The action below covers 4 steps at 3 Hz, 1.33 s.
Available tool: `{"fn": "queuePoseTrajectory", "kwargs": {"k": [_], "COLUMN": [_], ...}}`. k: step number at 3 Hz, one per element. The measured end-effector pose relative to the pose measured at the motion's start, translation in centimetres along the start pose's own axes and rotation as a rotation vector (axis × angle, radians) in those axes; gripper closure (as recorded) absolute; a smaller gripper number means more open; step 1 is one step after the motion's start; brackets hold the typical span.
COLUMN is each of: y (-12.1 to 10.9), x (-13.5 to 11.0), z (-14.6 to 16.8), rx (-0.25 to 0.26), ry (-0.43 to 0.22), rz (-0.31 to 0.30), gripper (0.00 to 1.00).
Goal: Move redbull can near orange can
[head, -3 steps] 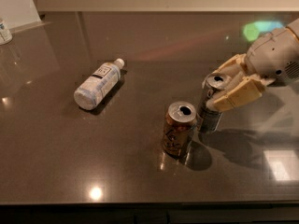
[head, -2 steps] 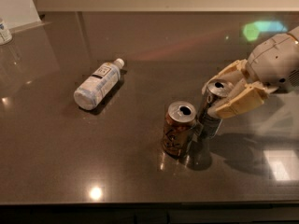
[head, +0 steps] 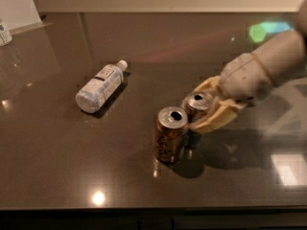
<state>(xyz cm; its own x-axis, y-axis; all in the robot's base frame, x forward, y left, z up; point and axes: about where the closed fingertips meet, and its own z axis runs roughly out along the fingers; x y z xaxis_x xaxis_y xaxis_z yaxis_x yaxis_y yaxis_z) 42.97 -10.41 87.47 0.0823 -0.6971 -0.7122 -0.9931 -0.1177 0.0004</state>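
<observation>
The worktop (head: 57, 166) is dark, brown and shiny. Close to its near edge there is a small bright spot of light on the bare top.

A bit farther in, just right of the middle, stands the orange can (head: 169, 137). It is upright. It is wide and orange-brown, and its silver top has a dark hole in it.

Right behind it, a little to the right, is the redbull can (head: 199, 100). It is upright too, and it is thinner than the orange can. The two cans are so close that I cannot tell if they touch. The lower part of the redbull can is dark and partly hidden behind the orange can.

The hand (head: 191, 115) comes in from the right edge of the worktop. Its two pale yellow fingers (head: 218, 120) sit on either side of the redbull can and are letting go of it near the top. The big grey arm behind the hand goes off to the right.

Farther back and to the left lies a white and pale blue bottle (head: 98, 86) with a white cap. It is on its side, well apart from the cans, and its cap points toward the far edge.

At the far left corner a small white thing (head: 5, 32) peeks in at the edge.
</observation>
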Motion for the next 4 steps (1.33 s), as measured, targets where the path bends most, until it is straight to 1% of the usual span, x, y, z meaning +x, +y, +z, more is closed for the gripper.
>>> {"fn": "queuePoseTrajectory", "kwargs": {"k": [1, 3, 4], "y": [-0.24, -0.25, -0.33], "x": [-0.23, -0.56, -0.72], "z": [0.24, -0.06, 0.08], "rx": [-0.011, -0.011, -0.009], "ry": [0.003, 0.003, 0.004], "rz": [-0.009, -0.01, -0.012], "gripper": [0.64, 0.17, 0.0]}}
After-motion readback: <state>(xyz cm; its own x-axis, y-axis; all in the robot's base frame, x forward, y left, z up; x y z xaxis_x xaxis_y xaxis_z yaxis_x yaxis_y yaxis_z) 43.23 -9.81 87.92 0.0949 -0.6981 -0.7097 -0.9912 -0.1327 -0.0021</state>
